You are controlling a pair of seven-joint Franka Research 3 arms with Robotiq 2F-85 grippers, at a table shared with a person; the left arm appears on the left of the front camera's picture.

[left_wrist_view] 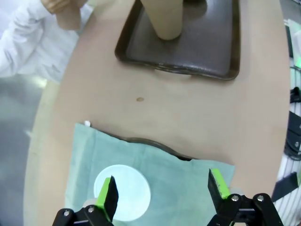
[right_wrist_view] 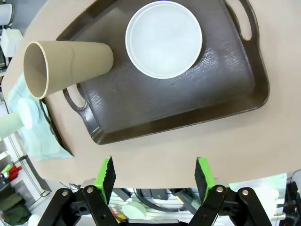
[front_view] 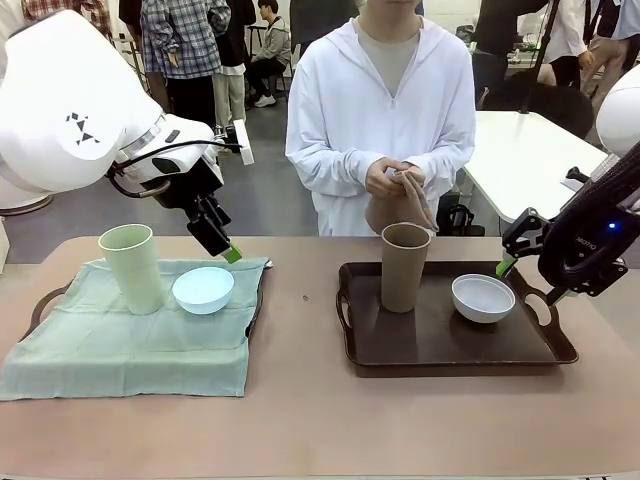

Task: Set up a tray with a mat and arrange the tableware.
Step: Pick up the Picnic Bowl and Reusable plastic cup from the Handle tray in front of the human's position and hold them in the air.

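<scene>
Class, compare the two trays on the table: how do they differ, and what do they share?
The left dark tray is covered by a pale green cloth mat; the right dark brown tray is bare. The left tray carries a pale green tall cup and a light blue bowl; the right tray a brown tall cup and a white bowl. Shared: each holds one upright cup and one bowl.

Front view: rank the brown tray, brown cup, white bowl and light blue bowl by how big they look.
Largest to smallest:
1. brown tray
2. brown cup
3. white bowl and light blue bowl: they look about alike, so I will not rank one over the other.
</scene>
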